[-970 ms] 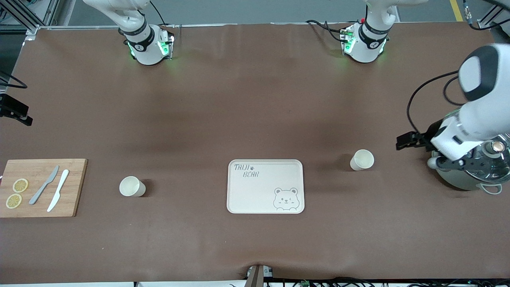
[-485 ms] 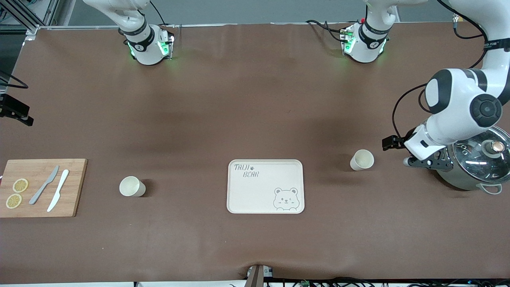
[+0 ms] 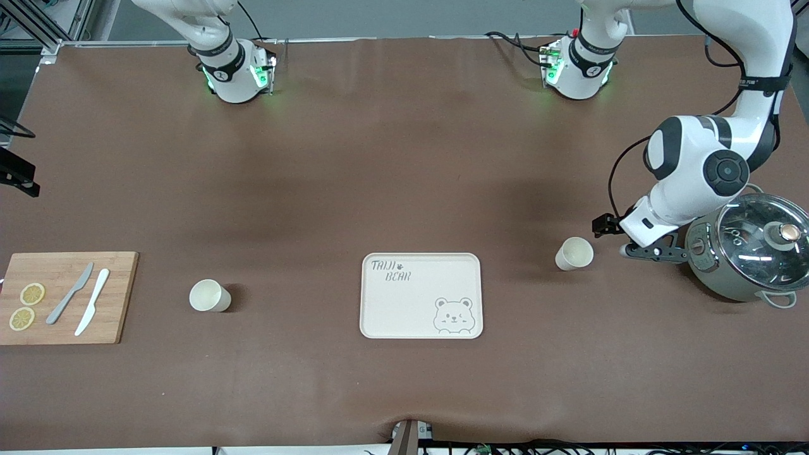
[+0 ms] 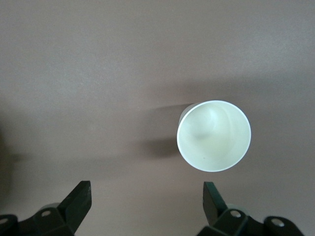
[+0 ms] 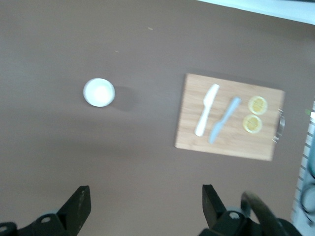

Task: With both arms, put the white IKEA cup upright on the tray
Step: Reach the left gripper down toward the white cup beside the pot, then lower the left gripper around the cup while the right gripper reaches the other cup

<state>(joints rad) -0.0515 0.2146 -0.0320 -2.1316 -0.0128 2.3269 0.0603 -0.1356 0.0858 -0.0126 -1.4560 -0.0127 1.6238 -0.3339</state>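
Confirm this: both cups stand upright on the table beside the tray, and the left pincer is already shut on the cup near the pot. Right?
Not quite. The left pincer is open, with the cup near the pot not yet between its fingers, as the left wrist view shows. The rest holds: both cups stand upright on the table beside the tray.

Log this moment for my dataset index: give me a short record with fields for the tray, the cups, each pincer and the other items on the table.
tray: cream tray, nothing on it
cup one: upright cup on the table, toward the left arm's end, off the tray
cup two: upright cup between tray and cutting board
left pincer: open, between cup one and the pot, holding nothing
right pincer: open, high over the table, holding nothing
board contents: two knives, two lemon slices
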